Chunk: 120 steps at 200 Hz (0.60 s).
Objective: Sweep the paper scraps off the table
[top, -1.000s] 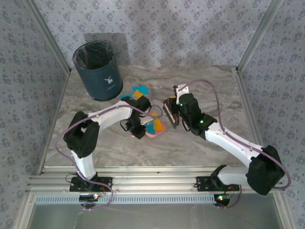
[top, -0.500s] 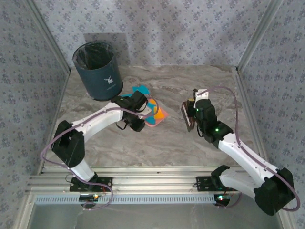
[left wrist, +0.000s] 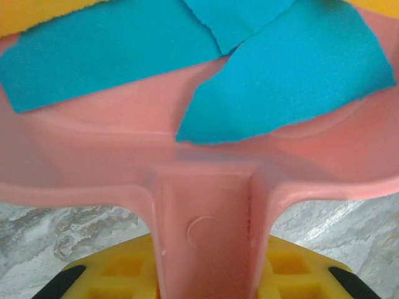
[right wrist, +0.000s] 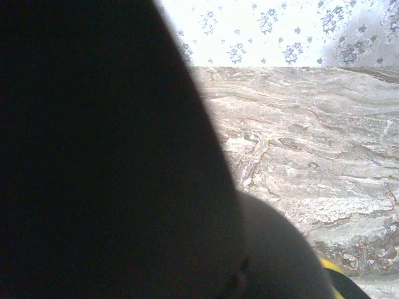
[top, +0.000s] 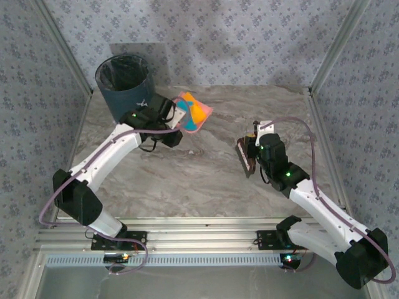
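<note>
My left gripper (top: 176, 119) is shut on the handle (left wrist: 206, 230) of a pink dustpan (top: 193, 113), which hangs above the table (top: 206, 180) just right of the bin. Orange and teal paper scraps (top: 196, 111) lie in the pan. The left wrist view shows teal scraps (left wrist: 293, 68) close up, with an orange edge (left wrist: 37, 9) at the top. My right gripper (top: 254, 147) is shut on a dark brush (top: 244, 157) to the right of the table's middle. That brush (right wrist: 106, 156) blocks most of the right wrist view.
A dark blue bin (top: 124, 90) with a black liner stands at the back left, close to the dustpan. Aluminium rails (top: 199, 240) edge the table, with blue-patterned walls (top: 249, 43) round it. Bare marble (right wrist: 312, 156) lies beyond the brush.
My left arm has lifted the dustpan with its scraps from the table's middle up and back-left towards the bin. The right arm drew the brush away to the right, then nearly stopped.
</note>
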Each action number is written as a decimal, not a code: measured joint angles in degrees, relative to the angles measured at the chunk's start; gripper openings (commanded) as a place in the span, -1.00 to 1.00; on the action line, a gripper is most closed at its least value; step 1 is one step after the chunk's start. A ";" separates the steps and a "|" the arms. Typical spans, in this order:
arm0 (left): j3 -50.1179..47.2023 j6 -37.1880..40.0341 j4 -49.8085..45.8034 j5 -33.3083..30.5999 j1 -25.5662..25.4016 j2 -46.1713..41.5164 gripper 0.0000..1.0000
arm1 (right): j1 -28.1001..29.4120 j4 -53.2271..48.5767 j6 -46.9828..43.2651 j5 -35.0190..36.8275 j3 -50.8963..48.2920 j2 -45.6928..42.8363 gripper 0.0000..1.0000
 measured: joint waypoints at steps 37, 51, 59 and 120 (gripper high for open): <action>6.58 -1.53 -1.57 2.23 3.85 0.28 -1.00 | -0.39 0.00 0.00 -0.83 -0.04 -0.02 -1.00; 9.25 -1.92 -2.16 3.17 5.64 0.85 -1.00 | -0.44 0.00 0.02 -1.07 -0.04 -0.02 -1.00; 10.58 -2.10 -2.40 3.76 6.67 1.27 -1.00 | -0.55 0.00 0.04 -1.33 -0.04 -0.02 -1.00; 20.24 -3.93 -3.74 9.42 13.55 6.49 -1.00 | -0.55 0.04 0.70 -2.49 -0.59 -0.02 -1.00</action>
